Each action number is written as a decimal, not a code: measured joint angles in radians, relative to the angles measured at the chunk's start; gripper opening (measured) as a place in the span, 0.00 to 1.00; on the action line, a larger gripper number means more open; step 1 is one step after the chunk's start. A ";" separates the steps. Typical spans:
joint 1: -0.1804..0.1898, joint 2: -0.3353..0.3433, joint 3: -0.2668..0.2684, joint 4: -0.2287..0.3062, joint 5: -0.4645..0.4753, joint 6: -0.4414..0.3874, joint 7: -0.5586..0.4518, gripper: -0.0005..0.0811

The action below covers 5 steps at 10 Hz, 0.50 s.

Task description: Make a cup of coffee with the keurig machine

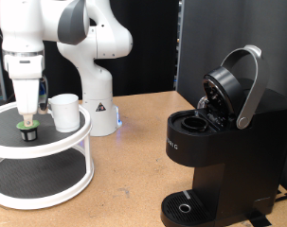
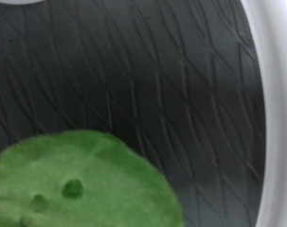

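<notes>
The white cup (image 1: 63, 111) stands on the upper shelf of a white round two-tier stand (image 1: 75, 135), on its black mat. A small dark pod with a green lid (image 1: 27, 131) sits on the same shelf, to the cup's left in the exterior view. My gripper (image 1: 27, 117) hangs straight down right over the pod, its tips at the lid. In the wrist view the green lid (image 2: 77, 184) fills the lower corner, very close; my fingers do not show there. The black keurig machine (image 1: 214, 151) stands at the exterior view's right, with its lid (image 1: 233, 87) raised and the pod chamber (image 1: 193, 123) open.
The white robot base (image 1: 94, 99) stands behind the stand. The stand's lower shelf (image 1: 39, 175) has a black mat. The machine's round drip tray (image 1: 186, 206) is at its foot. The wooden table (image 1: 124, 180) runs between the stand and the machine. The stand's white rim (image 2: 276, 113) shows in the wrist view.
</notes>
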 joint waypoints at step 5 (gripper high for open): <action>-0.003 0.003 -0.010 -0.037 -0.003 0.058 -0.010 1.00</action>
